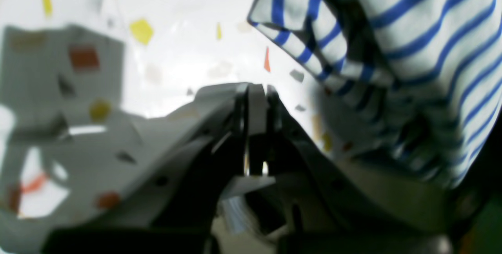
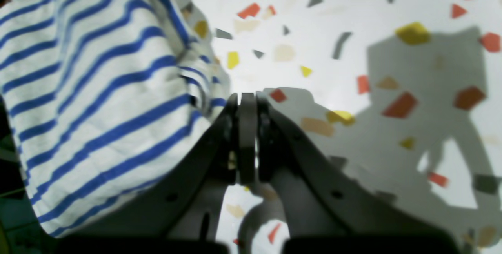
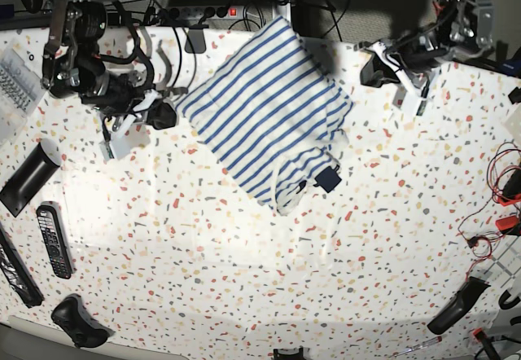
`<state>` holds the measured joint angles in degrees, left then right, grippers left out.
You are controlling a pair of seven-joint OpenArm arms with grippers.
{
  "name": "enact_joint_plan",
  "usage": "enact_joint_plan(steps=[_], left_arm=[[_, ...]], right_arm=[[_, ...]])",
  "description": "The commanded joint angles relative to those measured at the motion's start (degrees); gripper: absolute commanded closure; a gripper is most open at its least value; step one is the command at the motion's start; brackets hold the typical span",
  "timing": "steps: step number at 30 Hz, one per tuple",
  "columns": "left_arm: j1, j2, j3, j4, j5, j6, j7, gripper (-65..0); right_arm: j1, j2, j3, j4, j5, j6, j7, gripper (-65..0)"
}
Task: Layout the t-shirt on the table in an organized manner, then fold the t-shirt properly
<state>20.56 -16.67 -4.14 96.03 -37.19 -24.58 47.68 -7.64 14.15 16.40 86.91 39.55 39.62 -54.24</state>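
Observation:
The t-shirt (image 3: 264, 120), white with blue stripes, lies bunched and slanted at the far middle of the table (image 3: 244, 270), with a dark navy patch at its near corner. My left gripper (image 3: 421, 95) is shut and empty over the table, right of the shirt and apart from it. In the left wrist view, its closed tips (image 1: 257, 89) hang above bare table (image 1: 176, 42), with the shirt (image 1: 411, 30) to the right. My right gripper (image 3: 114, 142) is shut and empty to the left of the shirt. In the right wrist view, its tips (image 2: 247, 98) sit just beside the shirt's edge (image 2: 98, 89).
A remote (image 3: 50, 240), a black bar (image 3: 28, 177) and a game controller (image 3: 77, 322) lie along the left edge. Red cables (image 3: 501, 205) and a black handle (image 3: 456, 305) lie at the right. Cables and a power strip (image 3: 203, 10) run along the far edge.

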Motion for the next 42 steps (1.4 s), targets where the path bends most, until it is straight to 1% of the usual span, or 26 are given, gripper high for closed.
enact_joint_plan(steps=[1, 3, 6, 10, 14, 17, 20, 23, 26, 29, 32, 33, 37, 40, 42], left_arm=[[0.63, 0.79, 0.02, 0.94, -0.68, -0.26, -0.63, 0.0], [1.33, 3.26, 0.11, 0.94, -0.59, -0.31, -3.06, 0.0], [0.15, 6.45, 0.11, 0.92, 0.63, -0.28, -5.38, 0.0], [-3.93, 8.76, 0.11, 0.92, 5.38, -0.28, -5.9, 0.0], [-8.68, 9.18, 0.11, 0.66, 10.4, -0.2, -8.55, 0.0], [-12.5, 9.2, 0.11, -1.95, 10.73, -0.2, -8.74, 0.0], [-16.44, 9.18, 0.11, -8.2, 10.78, -0.22, -9.05, 0.0], [-19.91, 9.03, 0.11, -13.94, 10.8, -0.24, -11.87, 0.0], [-22.05, 8.81, 0.11, -14.86, 10.78, -0.22, -12.24, 0.0], [-22.6, 8.81, -0.02, -13.0, 10.8, -0.24, -8.66, 0.0], [-21.86, 8.81, -0.02, -10.08, 10.82, -0.22, -4.15, 0.0], [-21.33, 8.59, -0.07, -8.81, 10.82, -0.22, -3.48, 0.0], [-16.98, 7.5, -1.33, -1.88, 10.78, 0.22, -3.8, 0.0], [-12.35, 7.04, -3.85, 4.24, 10.82, 2.82, -3.78, 0.0], [-8.87, 6.95, -6.23, 7.96, 10.8, 3.13, -3.69, 0.0]], right_arm=[[0.81, 0.59, -0.66, 1.05, 1.57, 0.38, 1.14, 0.0], [0.81, 0.61, -2.75, 1.05, 1.57, 0.38, 1.46, 0.0], [0.81, 0.61, -7.06, 1.05, 1.38, 0.38, 1.79, 0.0], [0.83, 0.61, -11.67, 1.05, 1.38, 0.38, 4.04, 0.0], [0.76, 0.61, -13.07, 1.05, 1.25, 0.38, 3.93, 0.0], [0.79, 0.63, -13.05, 1.05, 1.16, 0.38, 3.58, 0.0], [0.79, 0.61, -13.05, 1.05, 1.18, 0.38, 3.21, 0.0], [0.79, 0.63, -13.05, 1.05, 1.18, 0.38, 2.69, 0.0], [0.79, 0.63, -12.44, 1.14, 1.22, 0.38, 2.47, 0.0], [0.57, 0.63, -9.51, 2.01, 1.27, 0.38, 1.88, 0.0], [-1.09, 0.63, -3.65, 4.7, 2.01, 0.38, 1.9, 0.0], [-1.99, 0.63, -1.27, 5.95, 2.34, 0.38, 1.88, 0.0], [-6.95, 0.63, 8.02, 12.33, 2.47, 0.38, 1.84, 0.0], [-11.47, 0.61, 13.9, 17.07, 2.56, 0.38, 1.01, 0.0], [-14.43, 0.61, 17.31, 19.63, 3.13, 0.38, -0.2, 0.0]])
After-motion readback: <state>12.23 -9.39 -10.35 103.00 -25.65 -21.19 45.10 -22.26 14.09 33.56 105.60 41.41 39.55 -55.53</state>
